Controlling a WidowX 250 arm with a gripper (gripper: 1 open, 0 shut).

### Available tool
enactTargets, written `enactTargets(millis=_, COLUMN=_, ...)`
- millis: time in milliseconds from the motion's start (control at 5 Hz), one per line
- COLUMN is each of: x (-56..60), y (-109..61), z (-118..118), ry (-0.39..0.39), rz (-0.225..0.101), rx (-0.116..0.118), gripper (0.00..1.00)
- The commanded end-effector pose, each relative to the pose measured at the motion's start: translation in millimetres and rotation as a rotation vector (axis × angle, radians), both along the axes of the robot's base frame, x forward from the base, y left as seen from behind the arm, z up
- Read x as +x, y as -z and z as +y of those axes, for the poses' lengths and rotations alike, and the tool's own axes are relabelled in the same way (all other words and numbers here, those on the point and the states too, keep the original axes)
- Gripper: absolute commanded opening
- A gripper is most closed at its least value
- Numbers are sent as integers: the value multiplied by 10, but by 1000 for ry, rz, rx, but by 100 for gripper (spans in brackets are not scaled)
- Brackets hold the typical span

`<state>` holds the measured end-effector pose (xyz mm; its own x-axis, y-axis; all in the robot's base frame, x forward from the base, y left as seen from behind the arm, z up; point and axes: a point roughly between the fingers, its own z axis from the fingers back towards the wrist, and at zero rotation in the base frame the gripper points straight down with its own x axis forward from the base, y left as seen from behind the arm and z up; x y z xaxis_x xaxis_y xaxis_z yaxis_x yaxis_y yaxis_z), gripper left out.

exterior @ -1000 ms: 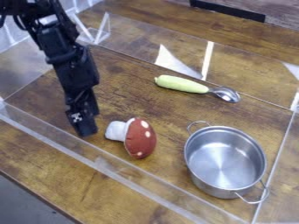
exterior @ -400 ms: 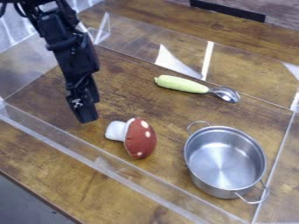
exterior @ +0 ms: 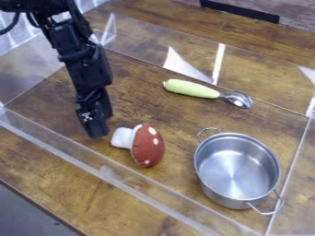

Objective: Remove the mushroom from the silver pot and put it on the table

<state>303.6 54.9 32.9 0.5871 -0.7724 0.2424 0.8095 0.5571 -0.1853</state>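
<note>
the mushroom [exterior: 147,146] is lying on its side on the desk [exterior: 55,143], its red, pale-spotted cap pointing toward the silver pot [exterior: 237,170] and its white stem facing the arm [exterior: 74,60]. the pot is standing upright just beside it, the two sitting apart, and its inside is showing bare metal with nothing in it. so the task is looking complete: the mushroom is out of the pot and is resting on the wood, which is all that the job is asking for.

the fingers [exterior: 94,125] are hanging low near the stem end, not gripping anything, and are standing wide, though the dark shapes are blurring together at this size. whether the tips are touching the wood is not showing clearly.

the spoon [exterior: 207,93] with the yellow-green handle is lying farther back on the desk, playing no part in this job. nothing is seeming left to move; at most, the arm is needing to back off without nudging the mushroom.
</note>
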Motion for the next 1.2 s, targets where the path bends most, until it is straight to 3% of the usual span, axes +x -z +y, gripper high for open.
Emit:
enactTargets(millis=0, x=-62, y=-102, z=74, ry=-5, rz=-29, rx=4, gripper=100)
enactTargets(millis=400, x=-207, y=-148, z=271, ry=-50, rz=-21, rx=7, gripper=100)
enactTargets(millis=800, x=-51, y=-174, z=202, ry=-70, rz=-24, rx=2, gripper=100)
enactTargets(millis=1000, x=-85, y=-129, z=124, ry=-9, rz=-22, rx=-2, gripper=100)
